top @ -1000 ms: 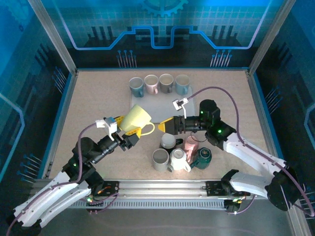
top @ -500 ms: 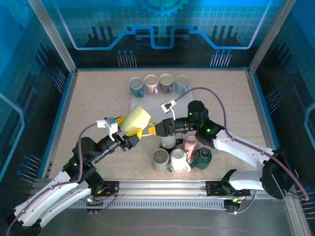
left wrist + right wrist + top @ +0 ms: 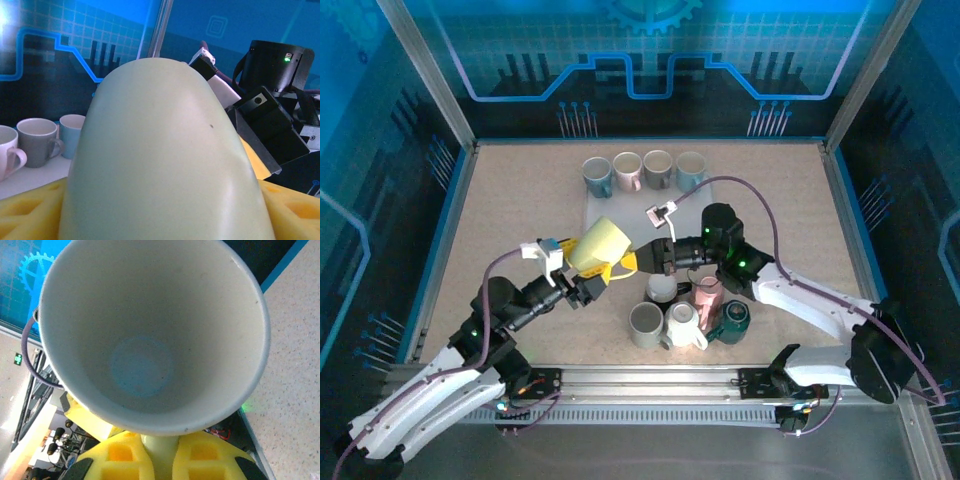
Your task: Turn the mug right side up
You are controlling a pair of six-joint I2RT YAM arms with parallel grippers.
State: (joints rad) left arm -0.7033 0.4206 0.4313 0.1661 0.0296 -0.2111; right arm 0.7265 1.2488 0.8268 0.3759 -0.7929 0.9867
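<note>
Yellow mug hangs tilted over the near-left corner of the grey mat, mouth toward the right arm. Right gripper is clamped on its handle, likely to take it for the flip. Left gripper flanks the body; gripping or released, cannot tell. There is open room left of the mat; a mug cluster crowds its near side.

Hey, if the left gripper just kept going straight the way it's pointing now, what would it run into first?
The yellow mug, sitting directly ahead between the fingers of the left gripper. Just past it is the right gripper, shut on the mug's handle; how far past, I can't tell.
</note>
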